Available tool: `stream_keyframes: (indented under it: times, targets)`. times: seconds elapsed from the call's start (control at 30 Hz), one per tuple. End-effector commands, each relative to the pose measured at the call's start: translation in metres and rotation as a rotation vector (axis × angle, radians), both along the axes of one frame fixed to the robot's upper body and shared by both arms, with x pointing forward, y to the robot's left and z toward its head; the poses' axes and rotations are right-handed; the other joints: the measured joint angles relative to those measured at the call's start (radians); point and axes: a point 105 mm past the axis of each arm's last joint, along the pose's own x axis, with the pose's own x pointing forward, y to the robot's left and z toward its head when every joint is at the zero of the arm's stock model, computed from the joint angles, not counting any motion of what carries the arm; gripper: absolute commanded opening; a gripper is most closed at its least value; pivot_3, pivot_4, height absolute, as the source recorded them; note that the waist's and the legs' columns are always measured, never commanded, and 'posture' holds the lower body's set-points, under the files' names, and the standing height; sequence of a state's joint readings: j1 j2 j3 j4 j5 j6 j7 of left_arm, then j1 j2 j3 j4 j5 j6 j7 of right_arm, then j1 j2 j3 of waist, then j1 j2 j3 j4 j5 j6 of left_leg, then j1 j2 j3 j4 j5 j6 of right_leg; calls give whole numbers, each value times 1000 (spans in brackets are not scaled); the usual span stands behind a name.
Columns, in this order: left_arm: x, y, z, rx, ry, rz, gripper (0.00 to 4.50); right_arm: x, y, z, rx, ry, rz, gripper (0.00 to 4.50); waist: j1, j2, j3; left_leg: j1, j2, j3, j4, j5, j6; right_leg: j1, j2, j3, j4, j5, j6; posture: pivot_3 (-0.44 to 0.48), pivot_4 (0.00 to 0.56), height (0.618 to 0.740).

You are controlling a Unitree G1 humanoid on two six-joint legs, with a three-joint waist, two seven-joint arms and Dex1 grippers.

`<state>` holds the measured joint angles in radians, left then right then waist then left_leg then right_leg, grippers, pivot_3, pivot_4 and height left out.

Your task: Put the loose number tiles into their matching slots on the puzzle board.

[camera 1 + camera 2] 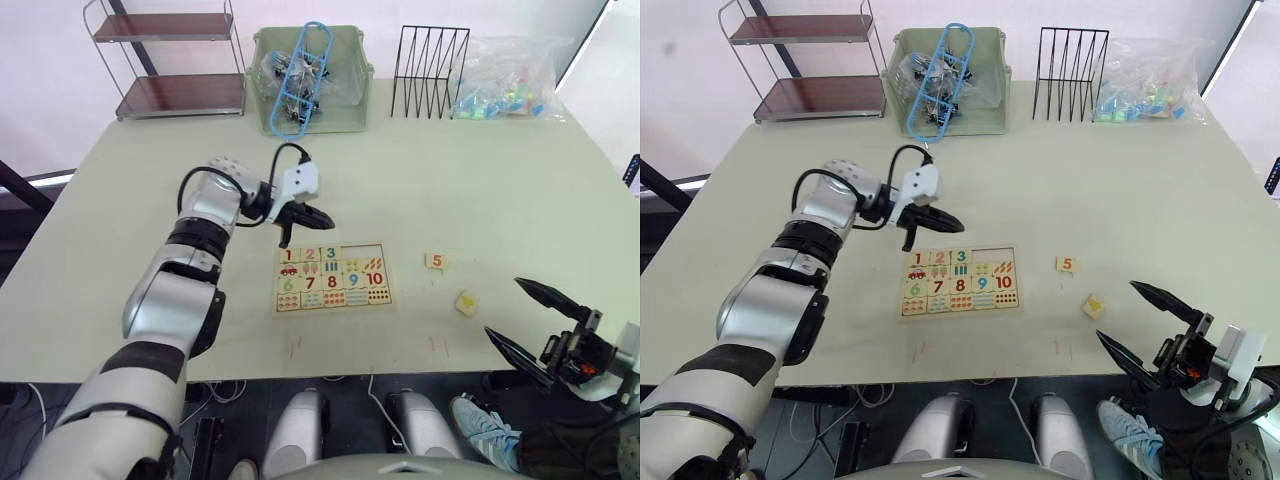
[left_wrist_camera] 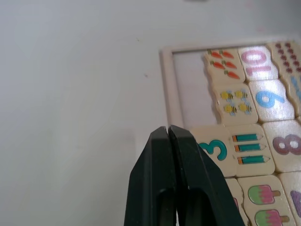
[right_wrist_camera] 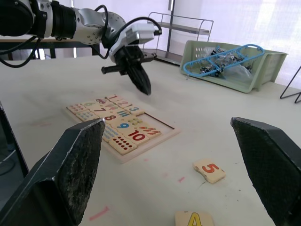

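Now: my left gripper [image 1: 318, 216] pinched closed, empty, above puzzle board [image 1: 331, 276] top edge beside 3. My right gripper [image 1: 525, 318] spread wide near loose 5 tile [image 1: 435, 261] and 4 tile [image 1: 466, 302], ready to pick; their top-row slots [image 1: 365, 252] bare.

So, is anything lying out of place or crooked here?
Yes. The 5 tile and the 4 tile lie loose on the table, right of the puzzle board; the 4 tile sits askew.

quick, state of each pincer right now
Left pincer: closed, holding nothing, above the board by the 3.
Right pincer: open, empty, near the 4 tile.
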<state>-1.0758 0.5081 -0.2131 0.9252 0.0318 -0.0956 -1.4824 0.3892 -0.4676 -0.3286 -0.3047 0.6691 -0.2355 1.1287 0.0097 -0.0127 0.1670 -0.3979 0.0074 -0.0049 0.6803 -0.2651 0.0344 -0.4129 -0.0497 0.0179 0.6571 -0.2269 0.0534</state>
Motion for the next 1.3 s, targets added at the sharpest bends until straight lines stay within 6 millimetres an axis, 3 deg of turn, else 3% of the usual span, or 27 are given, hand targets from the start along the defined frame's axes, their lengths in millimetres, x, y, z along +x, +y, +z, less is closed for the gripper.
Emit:
stream_keyframes:
  times: [0.03,0.37,0.67,0.83,0.9,1.1,1.3]
  targets:
    - [-10,14,9,-65,-25,27,71,5,-6,5,-5,-13,-14,4500,-4,0,0,0,0,0,0,0,0,0,0,1,0,0,0,0,150,740]
    - [-41,58,20,-345,8,326,71,22,-26,7,0,22,-57,4500,-15,0,0,0,3,-2,0,0,0,0,-1,0,2,0,0,0,150,740]
    - [-87,105,3,-461,-39,624,71,31,-47,-4,-71,105,-105,4500,-19,0,0,1,4,-1,0,0,0,0,-2,0,2,0,0,0,150,740]
    - [-104,111,7,-554,-43,734,71,33,-59,-4,-85,114,-109,4500,-5,0,0,1,4,-2,0,0,0,1,-4,-1,1,0,-1,0,150,740]
    - [-122,128,-3,-575,-62,827,71,36,-58,-2,-94,119,-98,4500,-5,1,-1,2,3,-1,0,0,0,1,-4,0,0,0,-1,0,150,740]
    - [-148,147,-23,-583,-84,964,71,41,-63,2,-104,122,-94,4500,-7,1,-1,3,4,1,-1,0,0,1,-4,0,0,-2,-4,0,150,740]
    - [-167,164,-32,-614,-116,1071,2775,38,-62,0,-109,144,-81,4500,4,1,-1,3,3,2,-1,0,0,1,-4,1,-1,-2,-4,0,150,740]
